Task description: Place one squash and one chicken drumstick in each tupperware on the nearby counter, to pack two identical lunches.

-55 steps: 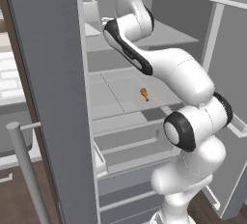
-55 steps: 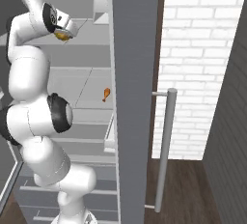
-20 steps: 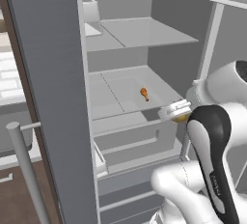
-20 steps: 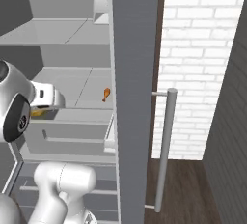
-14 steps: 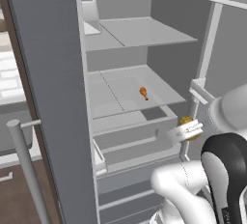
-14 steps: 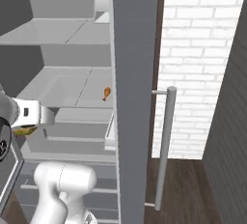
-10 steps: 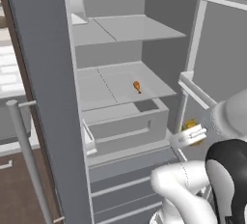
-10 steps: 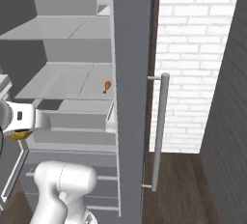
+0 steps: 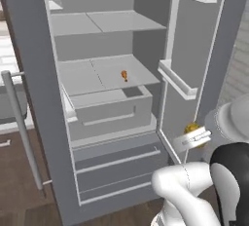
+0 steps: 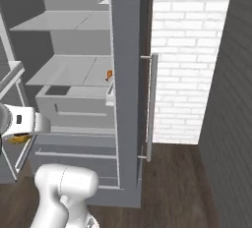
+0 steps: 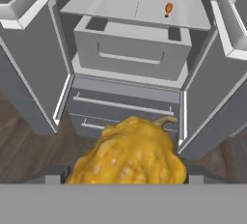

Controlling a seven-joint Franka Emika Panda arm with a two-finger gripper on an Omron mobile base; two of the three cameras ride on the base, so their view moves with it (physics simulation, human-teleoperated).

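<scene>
Withdrawn from the upper shelves where it reached a few seconds ago, the arm now carries its two-finger gripper (image 9: 194, 136) low at the right of the left base view, and both base views have swung, so the base has turned as well. Clamped between the fingers is a lumpy yellow-orange squash with a curled stem (image 11: 129, 155), filling the lower centre of the hand view; it shows as a yellow patch behind the white hand at lower right of the left base view (image 9: 192, 129) and at the left edge of the right base view (image 10: 18, 138). One small orange-brown chicken drumstick (image 11: 168, 9) lies on the grey middle shelf of the open refrigerator (image 11: 120, 1), at upper right of centre in the hand view, well apart from and above the gripper, long axis roughly up-down in that frame; also seen mid-shelf (image 9: 124, 76) and beside the door post (image 10: 109, 75). Below the shelf a grey drawer (image 11: 131, 51) sits in place, contents not visible. Judged next: carrying the squash to a tupperware on the counter
</scene>
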